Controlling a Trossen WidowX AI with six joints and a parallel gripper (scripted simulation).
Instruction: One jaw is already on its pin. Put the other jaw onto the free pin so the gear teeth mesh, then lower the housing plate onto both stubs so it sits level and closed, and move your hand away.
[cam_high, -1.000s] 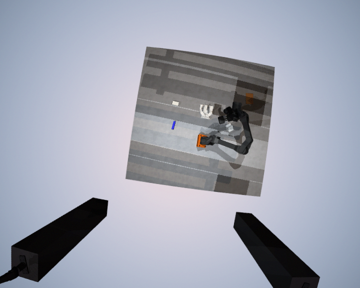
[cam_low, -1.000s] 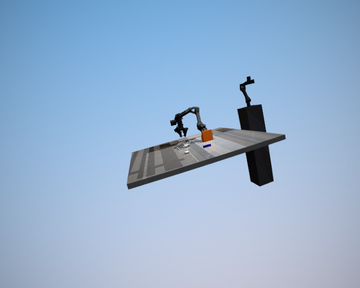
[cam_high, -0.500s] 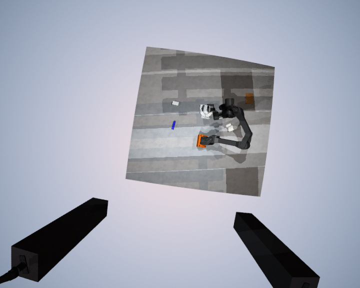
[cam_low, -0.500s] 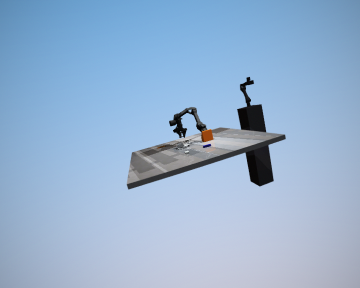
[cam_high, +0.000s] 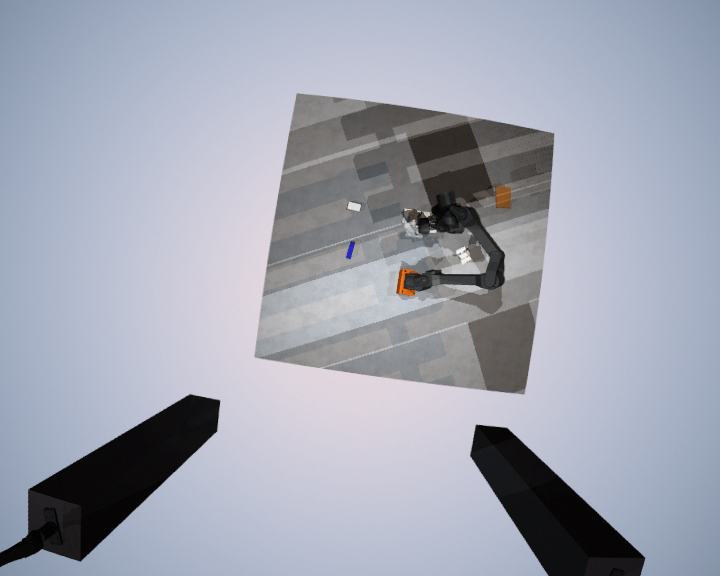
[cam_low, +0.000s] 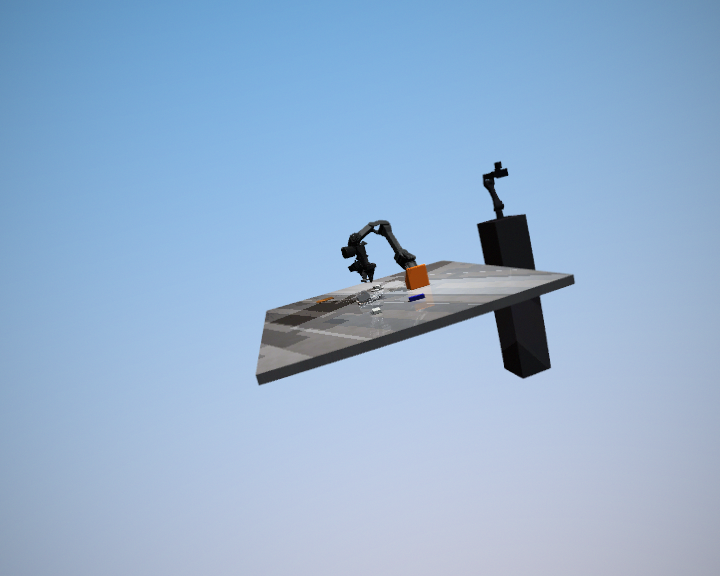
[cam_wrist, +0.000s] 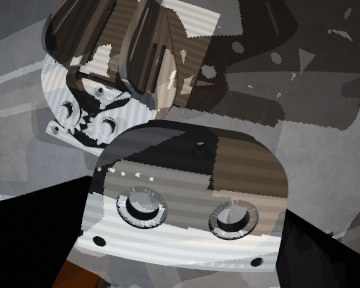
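Note:
My gripper (cam_wrist: 186, 204) (cam_high: 425, 223) (cam_low: 368, 279) is shut on the housing plate (cam_wrist: 175, 255), a light, round-cornered plate with two round holes, several small holes and a striped surface. Its fingers stand wide at the plate's two sides. The jaw assembly (cam_high: 411, 223) (cam_low: 363, 297) lies below the gripper. In the wrist view its left jaw (cam_wrist: 60, 30) and right jaw (cam_wrist: 145, 57) stand side by side at the upper left. Their toothed ends meet near the two round stubs; exact meshing is hard to tell in shadow. The plate overlaps the assembly's near edge in this view, not its stubs.
A white block (cam_high: 354, 206) (cam_low: 375, 310) and a blue block (cam_high: 350, 249) (cam_low: 416, 297) lie on the table. A small white piece (cam_high: 462, 254) lies inside the arm's bend. A flat orange pad (cam_high: 503, 197) (cam_low: 324, 299) lies farther off. The arm's orange base (cam_high: 401, 289) (cam_low: 417, 276) stands nearby.

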